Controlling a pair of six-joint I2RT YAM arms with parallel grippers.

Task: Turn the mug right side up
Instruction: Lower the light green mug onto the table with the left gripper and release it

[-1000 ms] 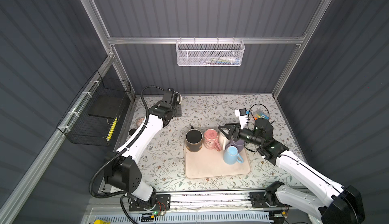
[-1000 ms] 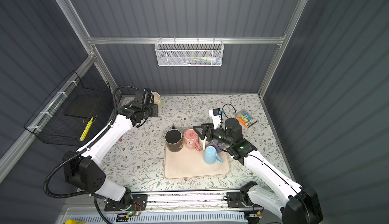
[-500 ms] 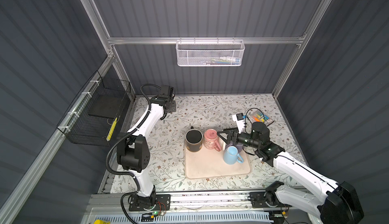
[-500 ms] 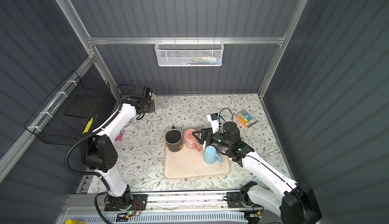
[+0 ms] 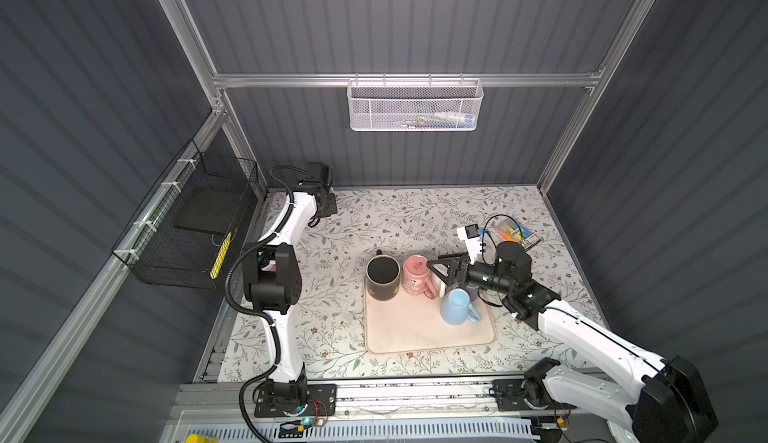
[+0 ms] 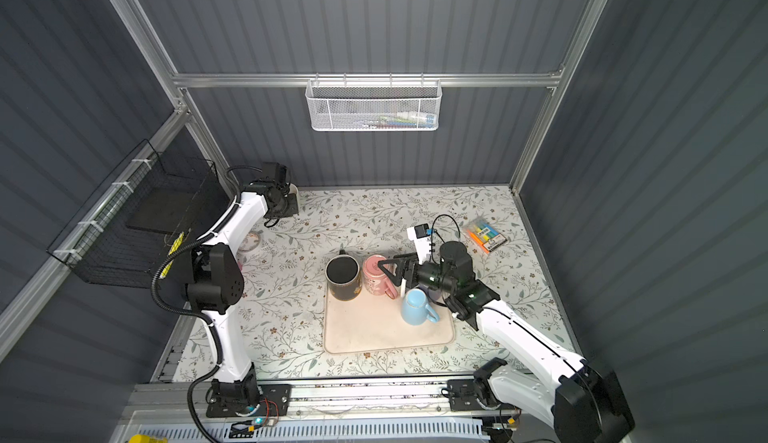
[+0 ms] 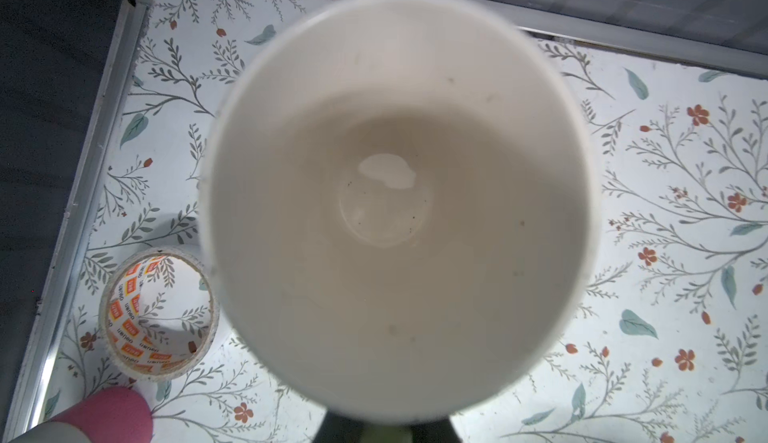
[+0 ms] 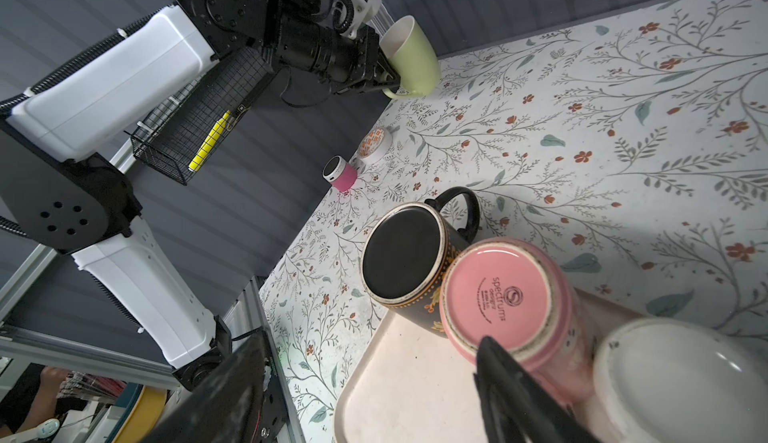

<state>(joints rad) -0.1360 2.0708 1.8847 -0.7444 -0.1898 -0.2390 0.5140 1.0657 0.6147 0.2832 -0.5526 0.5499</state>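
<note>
Three mugs are seen bottom-up, bunched together at the tray's (image 8: 399, 387) far edge: a black mug (image 8: 401, 254), a pink mug (image 8: 496, 295) pressed against it, and a white-bottomed mug (image 8: 681, 382) beside that. The right gripper (image 8: 370, 339) is held with jaws spread wide. Way back over the desk (image 8: 602, 137) corner, a pale green mug (image 8: 413, 56) is pinched by its handle in the left gripper (image 8: 390, 83).

A white mesh basket (image 5: 413, 108) is hung on the back wall's rail, with a few coloured items seen inside. A black wire basket (image 5: 187, 229) is fixed to the left wall, and a yellow item (image 5: 221, 249) is held in it. On the floral table (image 5: 395, 212), a marker pack (image 5: 513, 233) is laid near the right edge. A tape roll (image 7: 124, 328) and a pink speaker (image 8: 340, 174) are set near the left edge, the roll nearer the back. A beige tray (image 5: 415, 337) is placed near the front edge.
</note>
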